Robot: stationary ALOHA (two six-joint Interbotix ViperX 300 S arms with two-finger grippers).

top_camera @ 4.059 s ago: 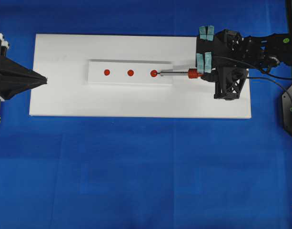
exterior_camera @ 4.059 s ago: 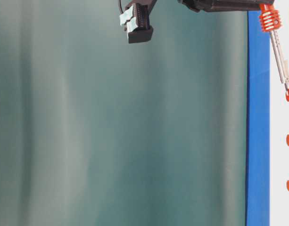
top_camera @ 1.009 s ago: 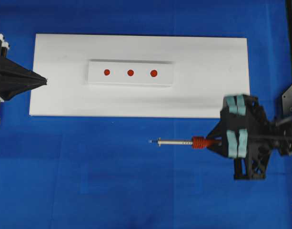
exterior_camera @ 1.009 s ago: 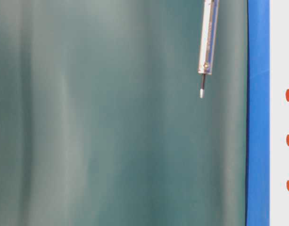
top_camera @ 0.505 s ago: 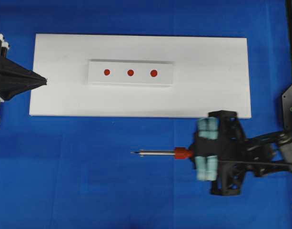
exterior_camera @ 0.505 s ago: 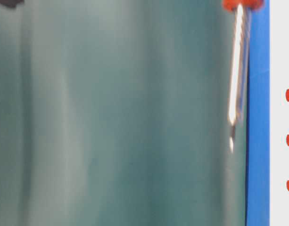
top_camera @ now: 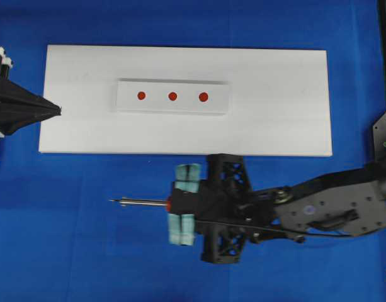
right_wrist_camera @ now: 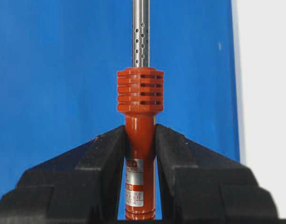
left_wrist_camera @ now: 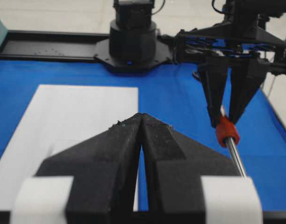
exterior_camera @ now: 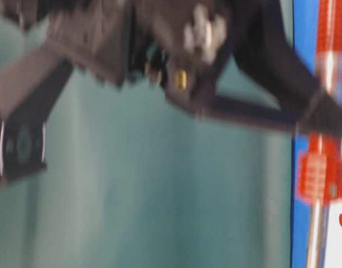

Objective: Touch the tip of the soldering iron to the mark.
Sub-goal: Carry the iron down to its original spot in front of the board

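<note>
Right gripper [right_wrist_camera: 140,154]: we find it clenched on the soldering iron [right_wrist_camera: 140,121], its two black fingers [right_wrist_camera: 103,163] pressed against either side of the orange-red handle just behind the ribbed collar. A printed label shows on the handle between the fingers.

Soldering iron, in the overhead view [top_camera: 145,202]: we see it lying level, the silver shaft running toward nine o'clock from the gripper [top_camera: 180,212], with the tip [top_camera: 112,201] at its far end. It is over the blue cloth [top_camera: 85,251], below the white board [top_camera: 281,100] and well apart from it. We cannot tell from these views whether the tip touches the cloth.

Right arm [top_camera: 331,211]: it stretches in from three o'clock, crossing to the middle of the overhead view. In the table-level view it is a dark blur and the iron's collar [exterior_camera: 320,176] is only roughly readable.

White board: it lies at twelve o'clock from the iron, long side running across. On it we note a raised white strip [top_camera: 172,107] bearing three red marks [top_camera: 172,96] in a row. The tip is well apart from all three, at about seven o'clock from the leftmost.

Left gripper [left_wrist_camera: 142,122]: we see it closed up on nothing, the two black fingers meeting in a point. In the overhead view it sits at the nine o'clock edge [top_camera: 51,111], its point just at the short end of the white board.

Black arm base [left_wrist_camera: 132,37]: seen from the left wrist at twelve o'clock, on a black rail beyond the cloth.
</note>
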